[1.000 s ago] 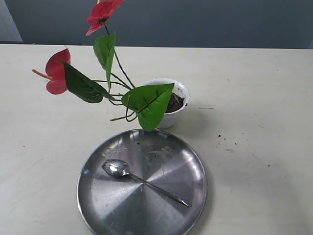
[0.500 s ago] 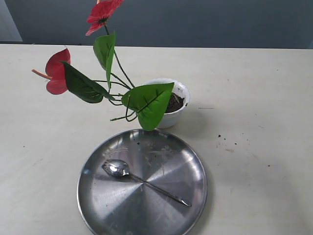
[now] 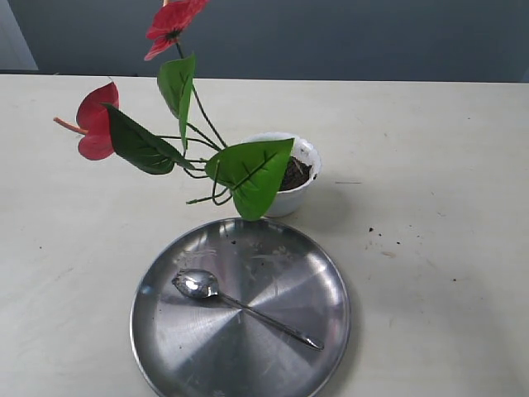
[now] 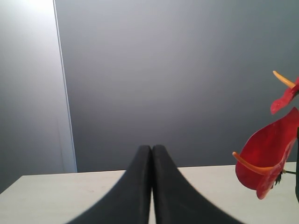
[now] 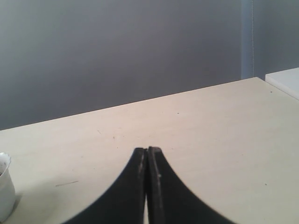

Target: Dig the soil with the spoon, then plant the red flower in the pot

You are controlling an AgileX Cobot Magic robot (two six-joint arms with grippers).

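Note:
The red flower (image 3: 97, 121) stands with its stems in the white pot (image 3: 305, 154), leaning left, green leaves spread over the rim; a second bloom (image 3: 173, 23) rises at the top. Dark soil (image 3: 295, 174) shows inside the pot. The silver spoon (image 3: 240, 304) lies on the round steel plate (image 3: 165, 347) in front of the pot. Neither arm appears in the exterior view. My left gripper (image 4: 152, 148) is shut and empty, with a red bloom (image 4: 266, 161) off to one side of it. My right gripper (image 5: 147, 150) is shut and empty, the pot's rim (image 5: 3, 186) at the frame edge.
Crumbs of soil (image 3: 382, 241) lie scattered on the cream table right of the plate. A grey wall stands behind the table's far edge (image 3: 372, 80).

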